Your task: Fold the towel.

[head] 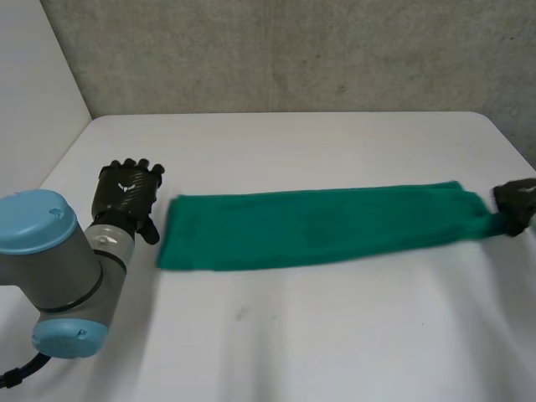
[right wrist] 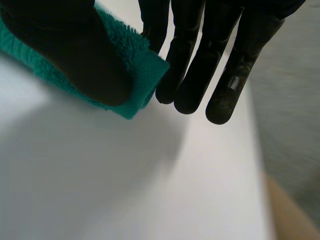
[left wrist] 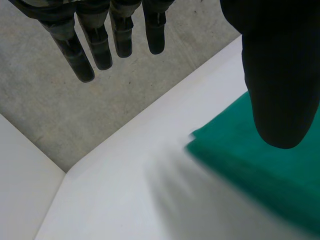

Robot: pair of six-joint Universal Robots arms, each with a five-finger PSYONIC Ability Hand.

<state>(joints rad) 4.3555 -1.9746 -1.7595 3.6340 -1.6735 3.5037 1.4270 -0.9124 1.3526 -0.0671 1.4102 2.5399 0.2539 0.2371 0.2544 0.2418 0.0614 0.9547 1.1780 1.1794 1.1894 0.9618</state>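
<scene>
A green towel point(head: 318, 228), folded into a long narrow strip, lies across the middle of the white table point(head: 276, 335). My right hand point(head: 517, 205) is at the strip's right end and pinches its corner point(right wrist: 142, 65) between thumb point(right wrist: 75, 50) and fingers point(right wrist: 200, 75); the cloth bunches there. My left hand point(head: 127, 194) hovers just left of the strip's left end, fingers point(left wrist: 90, 45) straight and spread, thumb point(left wrist: 280, 75) above the towel's end point(left wrist: 255, 160), holding nothing.
A grey wall point(head: 293, 50) runs behind the table's far edge. The table's left edge point(head: 59, 167) lies near my left arm point(head: 59, 268). Bare tabletop spreads in front of and behind the towel.
</scene>
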